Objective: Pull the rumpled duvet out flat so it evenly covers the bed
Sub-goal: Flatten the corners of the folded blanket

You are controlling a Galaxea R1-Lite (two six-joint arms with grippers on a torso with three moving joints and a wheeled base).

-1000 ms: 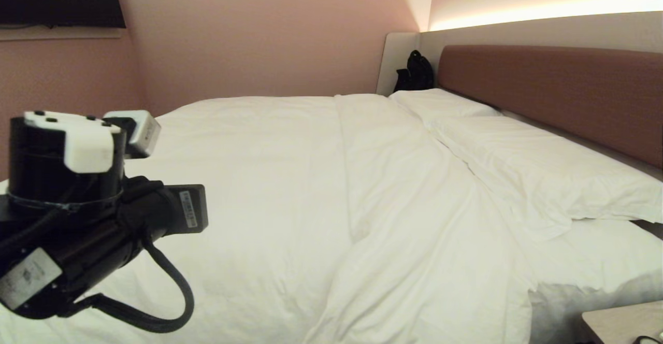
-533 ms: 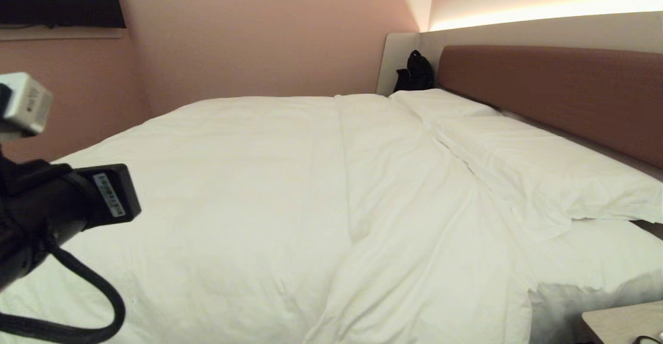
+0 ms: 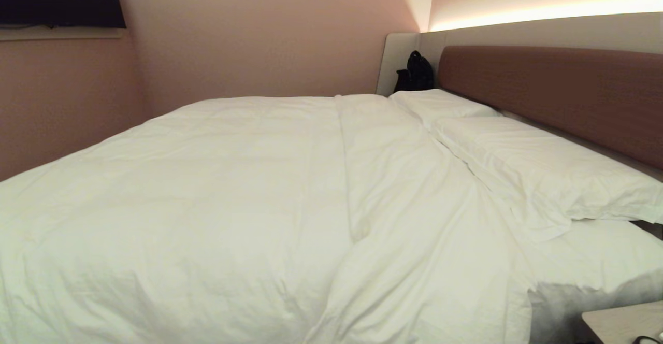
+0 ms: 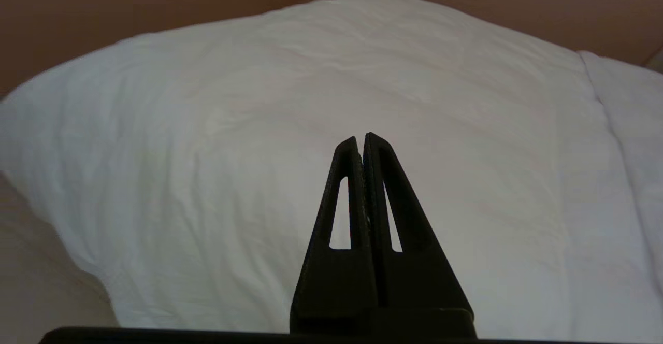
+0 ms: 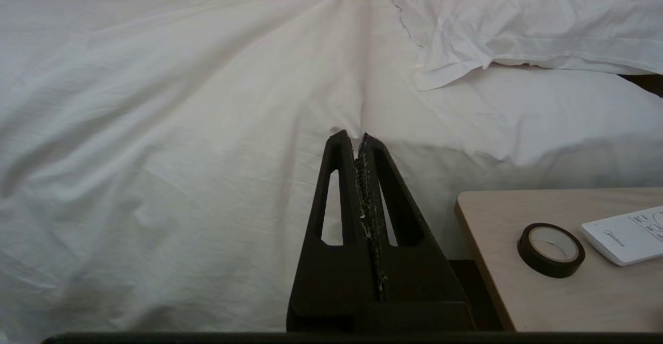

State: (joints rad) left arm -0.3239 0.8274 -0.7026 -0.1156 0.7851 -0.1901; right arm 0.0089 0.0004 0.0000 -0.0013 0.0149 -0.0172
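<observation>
In the head view, the thick, puffy white duvet [image 3: 233, 204] is seen spread over the low white bed [image 3: 585, 261], creased beside the flat white pillows [image 3: 544, 168]; it is judged soft, bulky, best gripped at an edge. In the wrist views, the black left gripper [image 4: 362, 139] and black right gripper [image 5: 357, 138] are pressed together, empty, above it.

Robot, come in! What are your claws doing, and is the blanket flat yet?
Left gripper shut, empty, above duvet. Right gripper shut, empty. Duvet mostly flat, one long fold.

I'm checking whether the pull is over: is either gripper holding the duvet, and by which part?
Nothing is held. The left gripper and the right gripper are both shut on nothing, clear of the duvet.
</observation>
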